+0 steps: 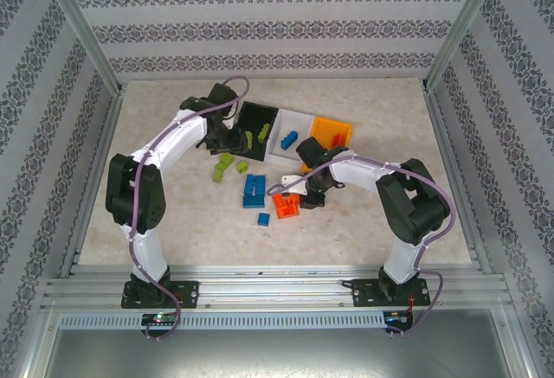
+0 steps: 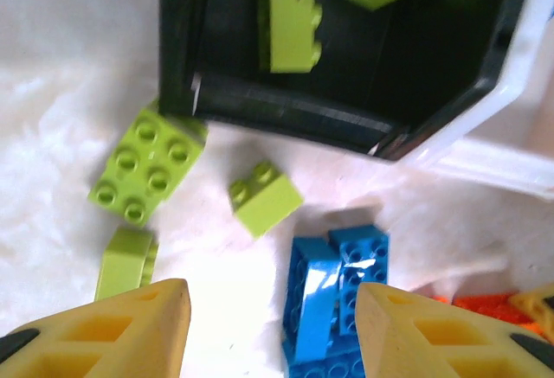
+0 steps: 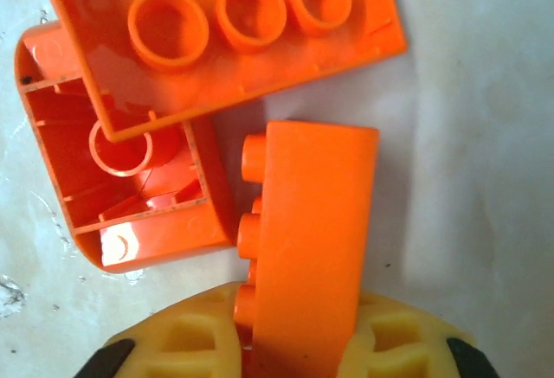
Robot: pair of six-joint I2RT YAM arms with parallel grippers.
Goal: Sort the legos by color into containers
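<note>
The right claw is shut on one end of an orange brick. The brick stands on its long side, its studs facing two upturned orange bricks that lie just beside it on the table. Whether it has left the table yet I cannot tell. The step in hand looks like carrying this piece to the orange bin, the right-hand one of the row, which in the top view sits beyond the claw and a little to its right. To do it well, lift straight up first, so the studs do not catch the neighbour's edge and drag it along. Most of the brick hangs out past the fingers (a grip that could let it swing), so a slow, level move is the safer choice. Bring it over the middle of the bin and let go low, so that it does not bounce out or over into the next bin. The left claw hangs open and empty over loose green bricks in front of the black bin, with blue bricks to its right. The two arms are apart, and the right arm's route should not cross the left's.
</note>
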